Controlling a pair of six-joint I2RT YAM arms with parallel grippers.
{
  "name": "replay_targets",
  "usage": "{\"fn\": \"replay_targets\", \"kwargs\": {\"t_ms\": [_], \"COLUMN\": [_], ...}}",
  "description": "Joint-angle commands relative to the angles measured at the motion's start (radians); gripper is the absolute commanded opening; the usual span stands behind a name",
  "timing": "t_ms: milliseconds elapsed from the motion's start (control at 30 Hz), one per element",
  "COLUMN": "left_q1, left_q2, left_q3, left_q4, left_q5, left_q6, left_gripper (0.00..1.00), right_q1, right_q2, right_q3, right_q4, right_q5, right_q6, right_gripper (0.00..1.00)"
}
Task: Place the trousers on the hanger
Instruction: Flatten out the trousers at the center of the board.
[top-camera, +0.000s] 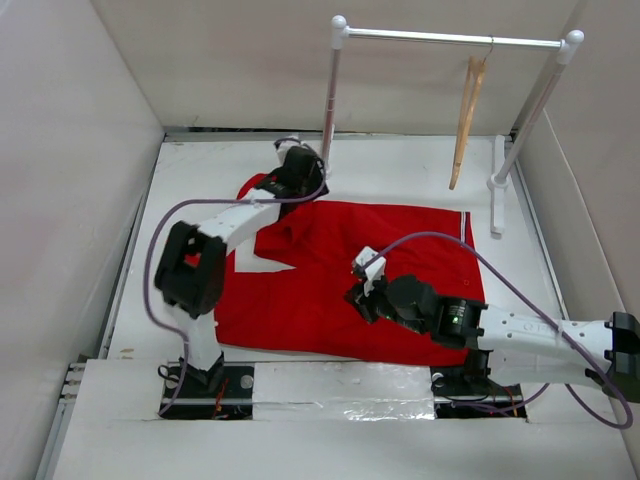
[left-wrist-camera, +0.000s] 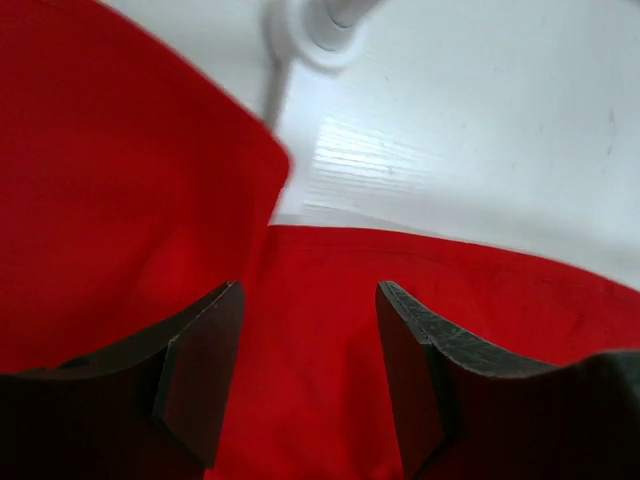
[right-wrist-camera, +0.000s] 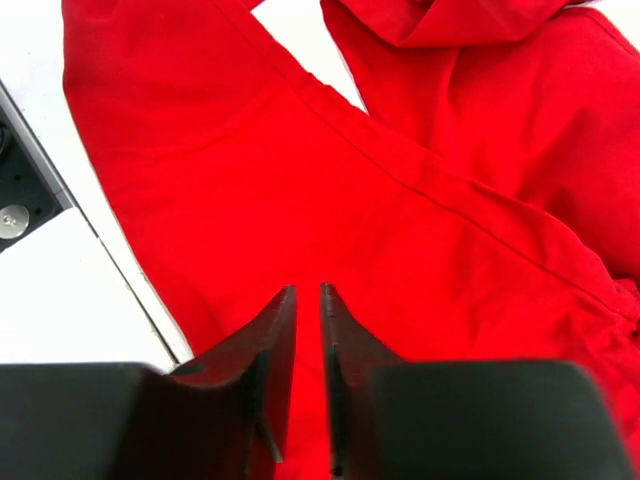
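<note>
The red trousers (top-camera: 330, 300) lie spread flat on the white table, with a fold bunched at their back left. The light-brown wooden hanger (top-camera: 466, 120) hangs by its hook from the rail at the back right, bare. My left gripper (top-camera: 300, 172) is open low over the back left end of the trousers (left-wrist-camera: 320, 330), its jaws (left-wrist-camera: 310, 370) set wide with only cloth below them. My right gripper (top-camera: 362, 288) hovers over the middle of the trousers (right-wrist-camera: 420, 230). Its jaws (right-wrist-camera: 308, 300) are nearly together with nothing held between them.
The white metal clothes rail (top-camera: 450, 38) spans the back, with its left post by my left gripper and its right post and foot (top-camera: 497, 185) at the table's right side. The left post's foot (left-wrist-camera: 320, 25) shows in the left wrist view. White walls enclose the table.
</note>
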Motion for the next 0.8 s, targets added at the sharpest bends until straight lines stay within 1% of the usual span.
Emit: {"fn": "replay_targets", "kwargs": {"t_ms": [0, 33, 67, 100, 133, 167, 200, 233, 300, 333, 367, 467, 567, 767], "left_q1": [0.118, 0.180, 0.214, 0.250, 0.280, 0.337, 0.362, 0.383, 0.429, 0.440, 0.449, 0.449, 0.449, 0.449], "left_q2": [-0.234, -0.303, -0.332, -0.355, -0.375, -0.408, -0.420, -0.435, -0.437, -0.431, -0.414, -0.371, -0.331, -0.247], "left_q3": [-0.223, -0.286, -0.340, -0.444, -0.495, -0.540, -0.625, -0.661, -0.722, -0.730, -0.726, -0.709, -0.694, -0.637], "left_q4": [0.112, 0.137, 0.163, 0.203, 0.226, 0.254, 0.280, 0.335, 0.378, 0.404, 0.407, 0.409, 0.426, 0.455], "left_q5": [-0.027, -0.005, 0.010, 0.025, 0.068, 0.094, 0.119, 0.165, 0.197, 0.241, 0.251, 0.266, 0.271, 0.242], "left_q6": [-0.025, -0.062, -0.083, -0.103, -0.123, -0.157, -0.169, -0.181, -0.209, -0.214, -0.218, -0.221, -0.237, -0.251], "left_gripper": [0.52, 0.51, 0.48, 0.47, 0.47, 0.47, 0.48, 0.49, 0.52, 0.55, 0.56, 0.56, 0.56, 0.56], "right_q1": [0.005, 0.005, 0.005, 0.005, 0.005, 0.005, 0.005, 0.005, 0.005, 0.005, 0.005, 0.005, 0.005, 0.005], "right_q2": [0.006, 0.006, 0.009, 0.011, 0.012, 0.012, 0.011, 0.011, 0.011, 0.011, 0.015, 0.020, 0.025, 0.029], "right_q3": [0.034, 0.031, 0.032, 0.034, 0.035, 0.037, 0.035, 0.035, 0.032, 0.032, 0.029, 0.029, 0.026, 0.018], "right_q4": [0.037, 0.053, 0.058, 0.058, 0.056, 0.054, 0.054, 0.053, 0.051, 0.051, 0.053, 0.053, 0.051, 0.054], "right_q5": [0.002, -0.004, -0.001, -0.004, -0.001, 0.002, 0.001, 0.002, 0.004, 0.001, -0.006, -0.030, -0.036, -0.041], "right_q6": [-0.014, -0.014, -0.014, -0.016, -0.018, -0.018, -0.019, -0.019, -0.018, -0.016, -0.014, -0.014, -0.011, -0.008], "right_gripper": [0.16, 0.07, 0.04, 0.03, 0.02, 0.02, 0.02, 0.03, 0.11, 0.15, 0.20, 0.25, 0.29, 0.31]}}
